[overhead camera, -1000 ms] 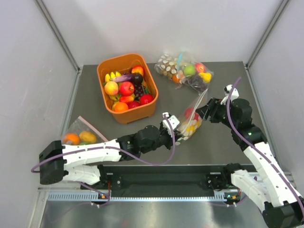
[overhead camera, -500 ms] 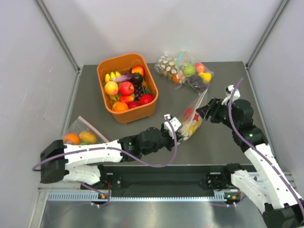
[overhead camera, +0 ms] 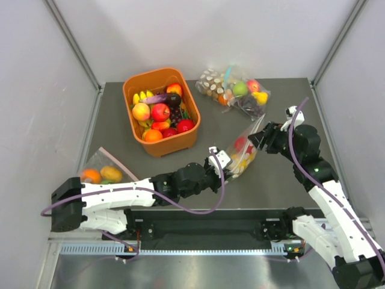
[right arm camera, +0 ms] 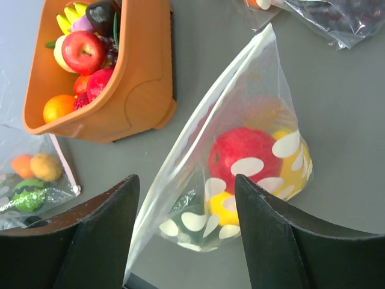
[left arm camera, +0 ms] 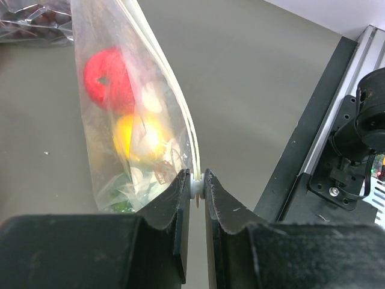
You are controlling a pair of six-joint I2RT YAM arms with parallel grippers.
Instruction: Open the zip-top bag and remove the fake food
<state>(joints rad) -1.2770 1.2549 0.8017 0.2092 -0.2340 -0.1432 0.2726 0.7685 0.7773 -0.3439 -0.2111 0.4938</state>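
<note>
Left wrist view: the left gripper (left arm camera: 197, 180) has its dark, ridged fingers pinched shut on the pale zip strip of the zip-top bag (left arm camera: 138, 120), a clear, floppy pouch holding the fake food (left arm camera: 108, 78), a glossy round red fruit above a yellow one and something green. In the right wrist view, the right gripper (right arm camera: 185, 183) has its smooth black fingers spread wide on either side of the bag's white-dotted film. In the top external view the bag stands tilted right of centre on the matte grey counter (overhead camera: 271, 180), right of a rounded orange plastic basket (overhead camera: 171, 143).
</note>
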